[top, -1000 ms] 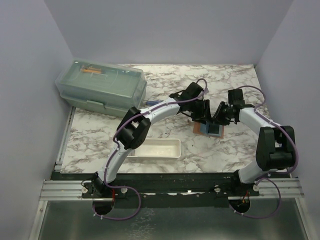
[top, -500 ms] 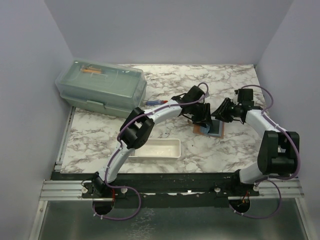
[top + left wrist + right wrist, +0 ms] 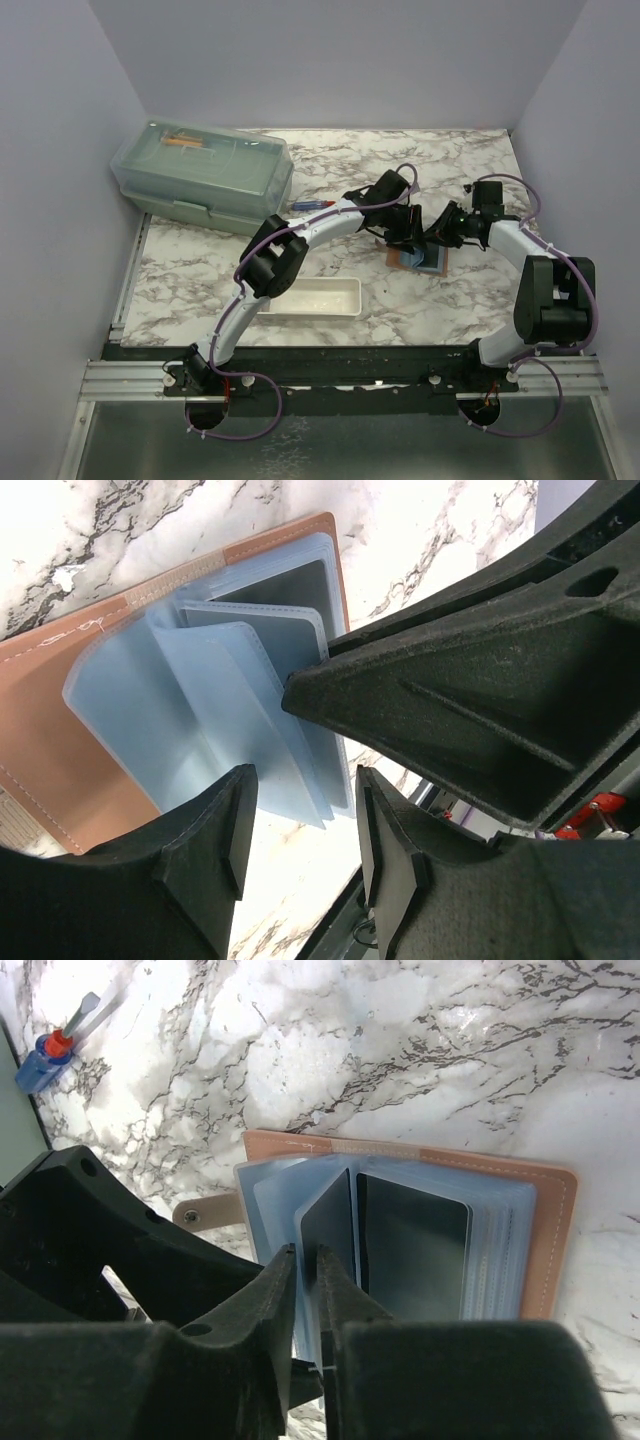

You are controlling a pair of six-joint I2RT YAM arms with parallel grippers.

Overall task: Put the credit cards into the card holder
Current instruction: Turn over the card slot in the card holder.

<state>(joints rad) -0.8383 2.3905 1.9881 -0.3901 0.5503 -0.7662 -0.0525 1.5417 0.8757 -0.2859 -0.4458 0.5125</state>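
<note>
We log that the right tool is still over the card holder. Half a second ago it stood over the holder too, with wider jaws. The left arm looks unchanged from above.

Right tool: the jaws are drawn nearly together, leaving only a slit, with the tips at the free edge of the fanned clear sleeves. A thin pale edge sits in the slit. We cannot tell whether it is clamped.

Left tool: the jaws are apart and hold nothing, straddling the sleeves' corner.

The card holder lies open on the worktop between both tools. One dark card lies flat in a sleeve. A second card stands tilted just beside the right tool's tips.

We judge this a move to seat the second card, which is not yet flat.
</note>
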